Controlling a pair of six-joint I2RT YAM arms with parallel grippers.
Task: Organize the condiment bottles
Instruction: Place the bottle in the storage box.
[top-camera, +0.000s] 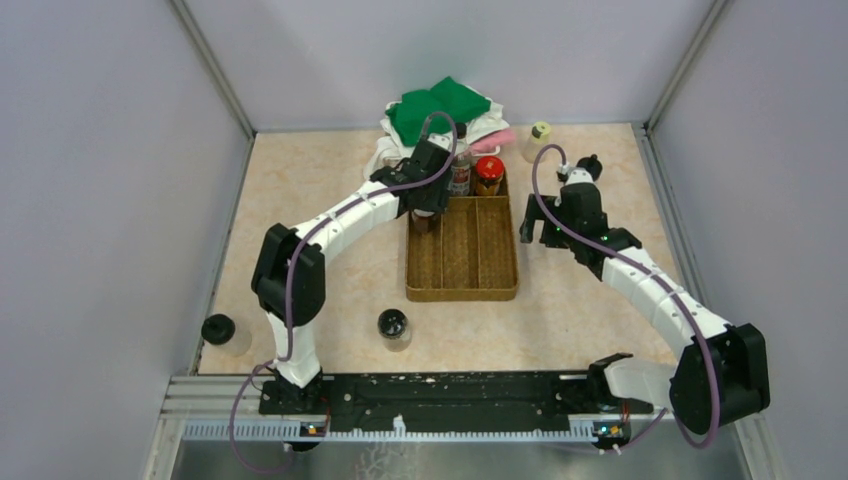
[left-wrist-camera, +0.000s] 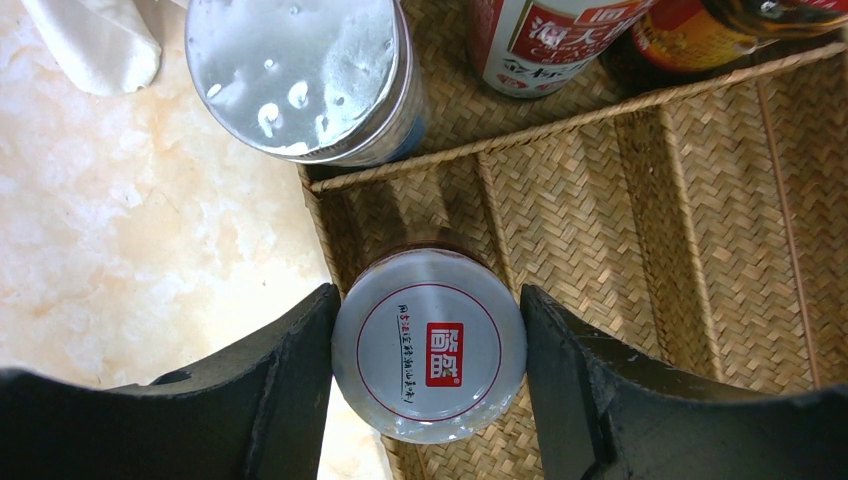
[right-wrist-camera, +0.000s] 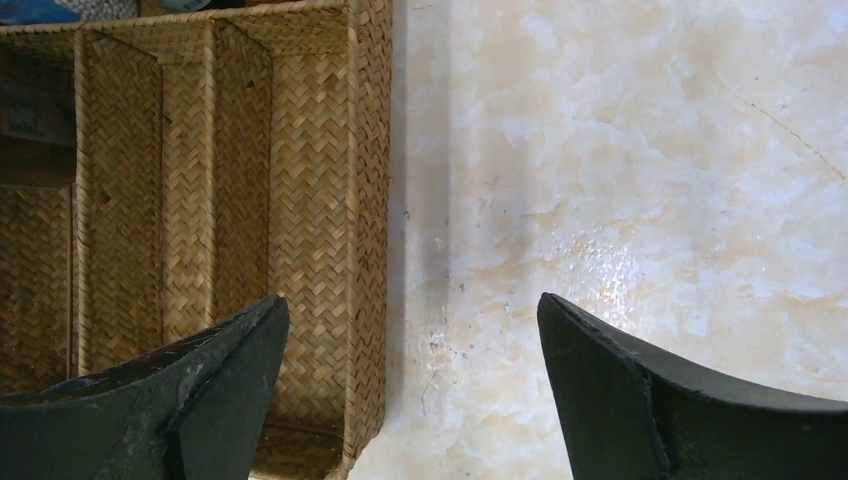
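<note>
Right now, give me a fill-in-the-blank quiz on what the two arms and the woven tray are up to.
The left pincer grips the grey-lidded jar over the woven tray's ____ compartment.
The right pincer holds ____.
The tray has ____ long compartments.
Beside the tall bottle stands a short jar with a ____ lid.
Missing words: left; nothing; three; red.

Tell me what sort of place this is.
Likely a robot lab's enclosed test bench, not a kitchen: plain grey partition walls box in a marble-patterned tabletop, and two robot arms are bolted to a metal rail at its near edge.
</note>
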